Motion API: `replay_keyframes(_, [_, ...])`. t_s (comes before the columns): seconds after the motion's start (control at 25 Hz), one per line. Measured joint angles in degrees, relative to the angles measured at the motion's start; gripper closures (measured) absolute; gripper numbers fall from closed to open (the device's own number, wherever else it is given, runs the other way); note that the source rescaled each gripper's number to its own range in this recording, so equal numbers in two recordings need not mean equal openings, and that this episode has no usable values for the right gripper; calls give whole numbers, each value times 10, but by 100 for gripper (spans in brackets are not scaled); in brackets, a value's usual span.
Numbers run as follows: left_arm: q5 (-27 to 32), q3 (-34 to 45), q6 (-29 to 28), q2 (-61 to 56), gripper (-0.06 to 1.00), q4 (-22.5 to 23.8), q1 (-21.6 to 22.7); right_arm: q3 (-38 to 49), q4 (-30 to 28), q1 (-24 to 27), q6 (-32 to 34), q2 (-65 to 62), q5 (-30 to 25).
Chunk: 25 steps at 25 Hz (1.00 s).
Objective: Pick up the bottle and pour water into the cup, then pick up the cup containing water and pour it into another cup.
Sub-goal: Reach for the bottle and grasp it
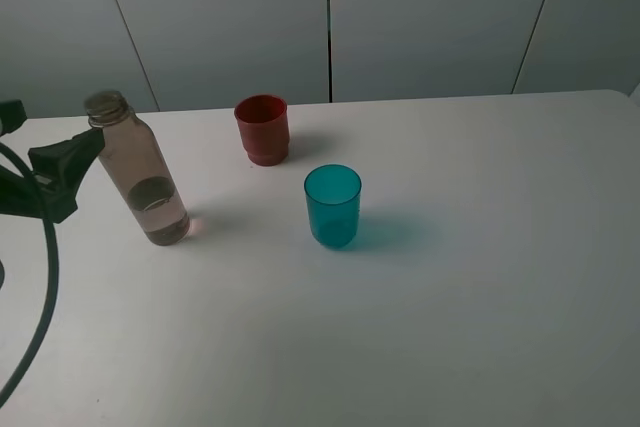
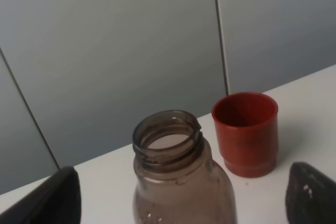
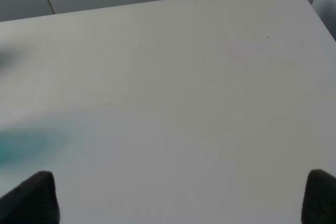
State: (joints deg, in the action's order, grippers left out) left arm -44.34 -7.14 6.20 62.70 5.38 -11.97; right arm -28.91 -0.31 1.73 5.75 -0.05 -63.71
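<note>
Translucent teal-blue plastic tumbler (image 1: 332,205): upright, nearest us, around mid-table.
Tall brownish clear plastic bottle (image 1: 145,182): capless, upright at the left, with a little water inside.
Opaque red-brown plastic cup (image 1: 262,129): upright, farther back, left of the tumbler.
Left gripper (image 2: 184,200): released wide; we see its fingers flanking the bottle, apart from it.
Right gripper (image 3: 176,198): released, over bare white table (image 3: 173,77).
</note>
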Motion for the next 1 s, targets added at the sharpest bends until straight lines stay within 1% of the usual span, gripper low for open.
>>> replay_keyframes(0.08, [-18,0,0,21,-6,2,0,0,0,0,0,0,0])
replay_keyframes(0.16, [-24,0,0,35,-6,-2,0,0,0,0,0,0,0])
replay_keyframes(0.36, [-38,0,8,40,-6,-33,0,0,0,0,0,0,0])
replay_keyframes(0.48, [-45,0,24,41,-6,-54,0,0,0,0,0,0,0])
replay_keyframes(0.6, [-58,0,29,54,-6,-54,0,0,0,0,0,0,0])
replay_keyframes(1.0, [-152,0,19,161,-6,-58,0,0,0,0,0,0,0])
